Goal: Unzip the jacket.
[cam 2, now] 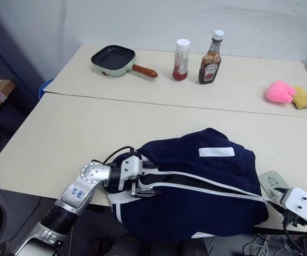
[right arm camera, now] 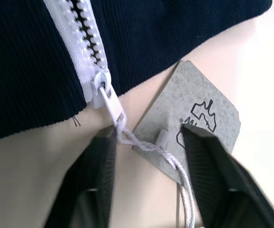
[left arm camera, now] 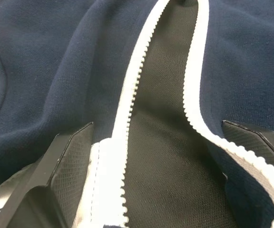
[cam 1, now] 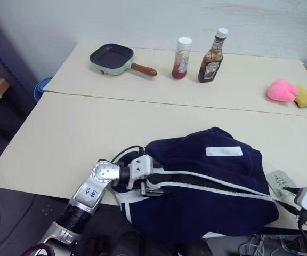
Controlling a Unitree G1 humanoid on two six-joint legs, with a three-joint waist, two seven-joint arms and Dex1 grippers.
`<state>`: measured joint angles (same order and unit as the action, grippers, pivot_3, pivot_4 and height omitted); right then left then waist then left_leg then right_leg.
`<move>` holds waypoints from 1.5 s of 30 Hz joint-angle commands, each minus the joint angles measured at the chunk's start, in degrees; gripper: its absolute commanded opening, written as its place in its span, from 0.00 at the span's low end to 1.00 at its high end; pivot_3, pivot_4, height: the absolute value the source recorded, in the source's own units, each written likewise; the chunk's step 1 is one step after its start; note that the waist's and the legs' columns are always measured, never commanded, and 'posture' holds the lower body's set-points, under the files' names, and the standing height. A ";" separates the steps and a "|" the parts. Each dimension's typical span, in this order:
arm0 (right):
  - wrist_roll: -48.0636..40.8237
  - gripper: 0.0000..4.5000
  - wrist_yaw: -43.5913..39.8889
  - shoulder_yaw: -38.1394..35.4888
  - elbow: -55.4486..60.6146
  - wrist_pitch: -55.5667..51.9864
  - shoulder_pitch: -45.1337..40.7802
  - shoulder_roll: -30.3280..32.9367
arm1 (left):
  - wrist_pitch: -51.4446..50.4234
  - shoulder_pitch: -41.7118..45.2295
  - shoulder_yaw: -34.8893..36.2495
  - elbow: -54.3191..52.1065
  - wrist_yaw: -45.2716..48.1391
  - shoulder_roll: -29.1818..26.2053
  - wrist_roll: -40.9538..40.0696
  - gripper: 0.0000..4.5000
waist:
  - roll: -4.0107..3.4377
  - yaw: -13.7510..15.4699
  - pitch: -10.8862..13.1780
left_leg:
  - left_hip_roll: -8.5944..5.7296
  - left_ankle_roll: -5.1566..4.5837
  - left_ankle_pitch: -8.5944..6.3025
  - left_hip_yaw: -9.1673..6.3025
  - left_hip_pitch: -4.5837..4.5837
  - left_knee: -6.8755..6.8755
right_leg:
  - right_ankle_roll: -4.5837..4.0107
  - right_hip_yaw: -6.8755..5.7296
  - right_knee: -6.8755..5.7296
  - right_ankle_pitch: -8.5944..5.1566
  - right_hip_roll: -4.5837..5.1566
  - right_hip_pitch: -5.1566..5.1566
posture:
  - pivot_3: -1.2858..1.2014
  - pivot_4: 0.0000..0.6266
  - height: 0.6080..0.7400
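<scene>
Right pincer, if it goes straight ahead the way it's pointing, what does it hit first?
Most likely the white string and the grey paper tag lying between its open fingers, then the zipper pull at the jacket's edge. The right pincer looks just short of them, though depth is hard to judge.

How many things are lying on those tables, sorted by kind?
Jacket: 1
Paper tag: 1
Frying pan: 1
Sauce bottles: 2, a white-capped one and a brown one
Soft toys: 2, pink and yellow
Total: 7
</scene>
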<state>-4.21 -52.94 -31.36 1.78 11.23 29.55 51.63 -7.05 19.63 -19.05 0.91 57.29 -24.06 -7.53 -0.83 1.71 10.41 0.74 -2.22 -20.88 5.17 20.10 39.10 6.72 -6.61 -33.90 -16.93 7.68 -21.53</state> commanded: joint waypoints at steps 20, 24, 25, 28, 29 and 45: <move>6.48 0.01 9.23 -1.82 -7.24 8.60 -6.08 2.64 | -2.20 -0.62 -3.00 4.24 -0.43 -1.18 3.63 1.00 | -0.14 -0.17 -0.09 | -0.06 -0.03 0.02 0.06 -0.08 0.02 | 0.01 0.07 -0.08 0.01 -0.02 0.03 | 0.52 0.24 1.00; 5.97 0.01 13.80 -3.67 -10.84 9.00 -10.68 2.93 | -2.26 -0.94 -3.02 4.34 -0.46 -1.55 3.71 1.00 | -0.17 -0.22 -0.10 | -0.07 -0.03 0.02 0.09 -0.10 0.02 | 0.01 0.09 -0.09 0.01 -0.03 0.04 | 0.52 0.24 1.00; 5.08 0.01 14.57 -3.53 -10.94 7.94 -12.00 2.35 | -2.28 -1.04 -3.04 4.28 -0.48 -1.58 3.67 1.00 | -0.17 -0.36 -0.10 | -0.07 -0.03 0.03 0.10 -0.12 0.02 | 0.01 0.10 -0.10 0.01 -0.03 0.05 | 0.52 0.24 1.00; 2.08 0.01 16.41 -2.45 -9.98 3.95 -16.22 -0.10 | -2.31 -1.25 -3.26 4.13 -0.23 -1.60 3.38 1.00 | -0.19 -0.38 -0.12 | -0.03 -0.01 0.04 0.13 -0.24 0.02 | 0.01 0.17 -0.15 0.01 -0.02 0.10 | 0.52 0.24 1.00; 2.36 0.01 16.52 -1.83 -9.84 3.71 -16.66 -0.14 | -2.27 -1.25 -3.32 4.17 -0.23 -1.58 3.40 1.00 | -0.20 -0.30 -0.13 | -0.02 0.01 0.04 0.13 -0.26 0.02 | 0.01 0.17 -0.16 0.01 -0.02 0.11 | 0.52 0.24 1.00; -28.35 0.43 -8.99 -15.02 3.09 -7.67 4.46 -5.90 | -7.58 -1.77 9.38 -4.61 7.78 -4.36 -15.60 1.00 | -0.26 -0.51 -0.12 | 0.08 0.02 0.02 0.12 -0.12 -0.02 | -0.02 0.21 -0.15 -0.01 -0.04 -0.04 | 0.52 0.24 1.00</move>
<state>-23.00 -55.30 -42.02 -0.55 6.66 31.39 46.53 -12.33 17.96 -13.21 0.49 62.64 -26.73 -18.08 -1.09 1.20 10.29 0.86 -2.18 -20.87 5.25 20.00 39.06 6.67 -6.43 -34.04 -16.96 7.62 -21.59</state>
